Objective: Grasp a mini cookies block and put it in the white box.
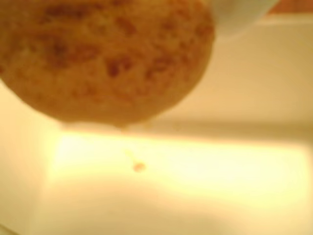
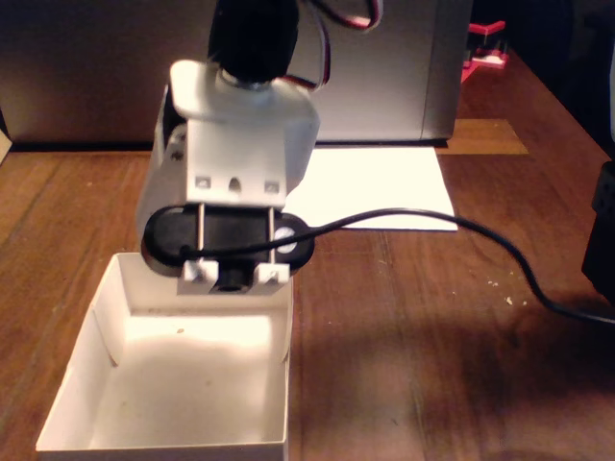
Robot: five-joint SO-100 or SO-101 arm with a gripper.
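- Filling the top of the wrist view: mini cookies block (image 1: 105,58), out of focus, round, golden-brown, darker specks across a rough crumbly face.
- Hangs over the interior of the white box (image 1: 195,196); lower edge clear of the floor, a small crumb (image 1: 139,167) lying on the floor beneath.
- Not visible in the fixed view, hidden under the wrist housing.
- Gripper (image 2: 233,279): a pale fingertip seen at the top right of the wrist view, none in the fixed view. Cookie sits suspended right at the lens, so apparently gripped, but jaw state can't be told from these pictures.
- White arm housing (image 2: 235,134) above, smooth moulded plastic, black camera module (image 2: 226,240) bracketed underneath, pointing down over the far end of the box.
- Box in the fixed view (image 2: 192,384): shallow, square, lidless, thin white card, low upright walls, near wall at the bottom edge of the picture. Floor lit warm yellow, a few specks on it.
- Surface: brown wooden table (image 2: 432,346), visible grain, slightly scuffed, a few pale crumbs to the right.
- Flat white sheet of paper (image 2: 375,187) behind the arm, lying on the table, apart from the box.
- Black cable (image 2: 480,235) running from the camera module off to the right across the wood.
- Grey metal-looking panel (image 2: 384,67) upright at the back; red object (image 2: 485,48) top right, too small to identify.
- Dim room, light concentrated on box and paper.
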